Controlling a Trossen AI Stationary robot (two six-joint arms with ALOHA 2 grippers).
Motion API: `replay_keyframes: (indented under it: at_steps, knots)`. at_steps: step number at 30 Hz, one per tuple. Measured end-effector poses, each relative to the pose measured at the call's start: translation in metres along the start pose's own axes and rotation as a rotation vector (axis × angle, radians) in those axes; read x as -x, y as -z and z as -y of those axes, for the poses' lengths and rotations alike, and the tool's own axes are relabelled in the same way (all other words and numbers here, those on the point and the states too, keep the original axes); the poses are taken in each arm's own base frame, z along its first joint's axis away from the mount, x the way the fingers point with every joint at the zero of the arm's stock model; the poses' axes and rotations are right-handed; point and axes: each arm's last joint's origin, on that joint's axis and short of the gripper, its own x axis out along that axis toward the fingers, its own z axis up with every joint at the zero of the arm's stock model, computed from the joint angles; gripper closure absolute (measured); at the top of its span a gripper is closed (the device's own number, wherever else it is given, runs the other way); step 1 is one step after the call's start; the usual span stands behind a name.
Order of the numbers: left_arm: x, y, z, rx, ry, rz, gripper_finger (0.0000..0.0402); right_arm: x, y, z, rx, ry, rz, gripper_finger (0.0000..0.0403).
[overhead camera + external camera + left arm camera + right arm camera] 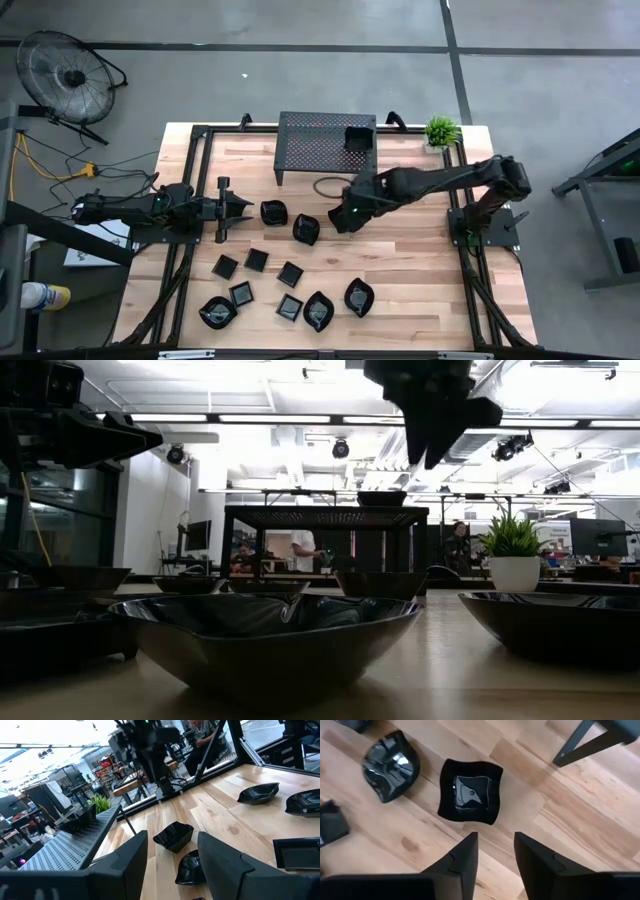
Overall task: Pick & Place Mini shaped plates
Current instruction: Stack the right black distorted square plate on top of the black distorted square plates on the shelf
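Several small glossy black plates lie flat on the wooden table (420,250), most of them near its front edge, such as one (290,273). One more plate (358,137) sits on top of the black perforated rack (320,150). My right gripper (496,850) hangs open above the table, pointing steeply down, just right of a wavy-edged square plate (470,792) and touching nothing. A rounder plate (390,765) lies beside that one. My left gripper (172,865) waits open and level at the table's left, short of these two plates (173,836).
The rack stands on legs at the far middle of the table, and one leg (580,742) shows near my right gripper. A potted plant (441,130) is at the far right corner. A cable loop (325,187) lies in front of the rack. Bare wood lies at the right.
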Motion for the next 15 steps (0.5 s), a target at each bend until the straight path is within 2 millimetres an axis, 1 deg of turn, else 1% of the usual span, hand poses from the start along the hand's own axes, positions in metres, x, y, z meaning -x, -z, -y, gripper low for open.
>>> replay_keyframes:
  at_steps: [5,9,15]
  knots:
    - [0.000,0.000,0.000,0.000,0.000,0.000,0.0231,-0.025,-0.001,-0.009,-0.005,0.071,-0.009,0.0262]
    - [0.000,0.000,0.000,0.000,0.001,0.000,0.0231,-0.044,0.000,-0.015,0.004,0.121,-0.016,0.0260]
    - [0.000,0.000,0.000,0.000,0.000,0.000,0.0231,-0.059,0.002,-0.020,0.008,0.198,0.044,0.0267]
